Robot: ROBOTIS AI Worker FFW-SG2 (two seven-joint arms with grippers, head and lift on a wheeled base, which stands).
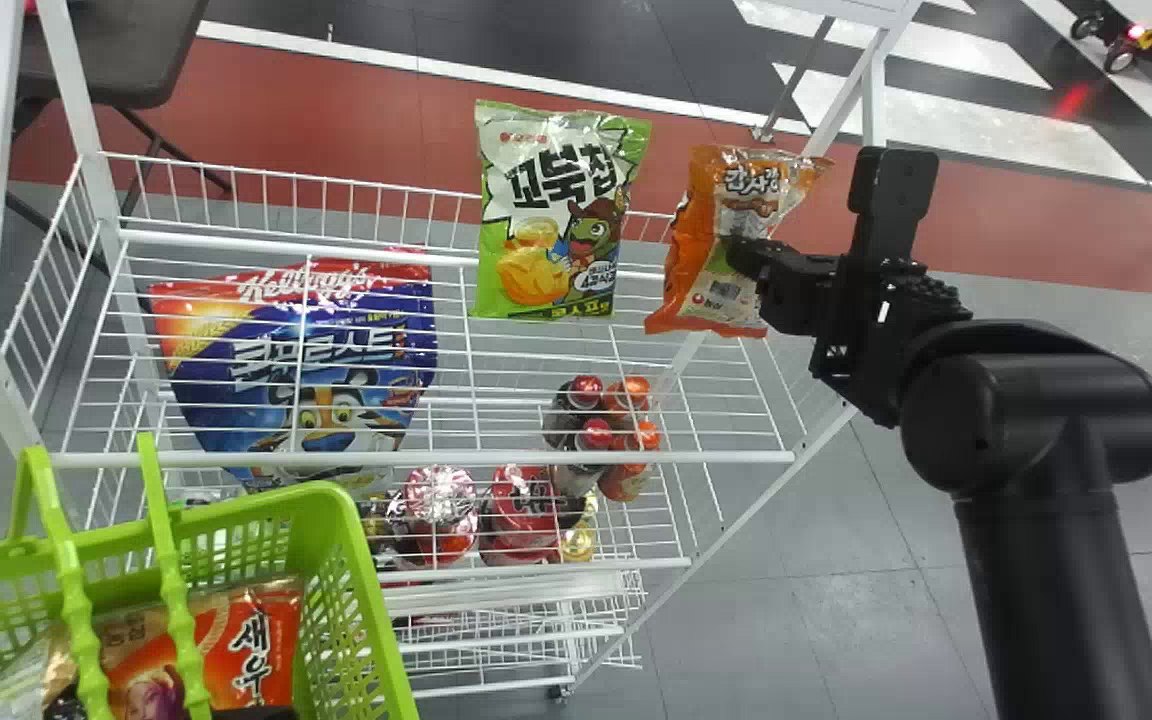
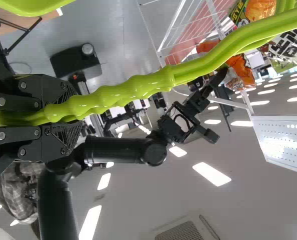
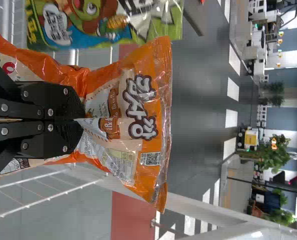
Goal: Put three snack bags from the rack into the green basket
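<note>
Red floor behind crinkled orange bag

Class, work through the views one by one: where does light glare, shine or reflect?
Head view: a red glow on the floor, probably from the small red light, and a sheen on the orange snack bag; left wrist view: ceiling lights shine white, highlights run along the green handles; right wrist view: glints on the orange snack bag's crinkled end.

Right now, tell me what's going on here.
The robot's right hand grips an orange snack bag at the rack, near a green-and-white bag. Its left hand holds the green basket by its handles. A red-and-orange bag lies in the basket; the orange one is not in yet.
</note>
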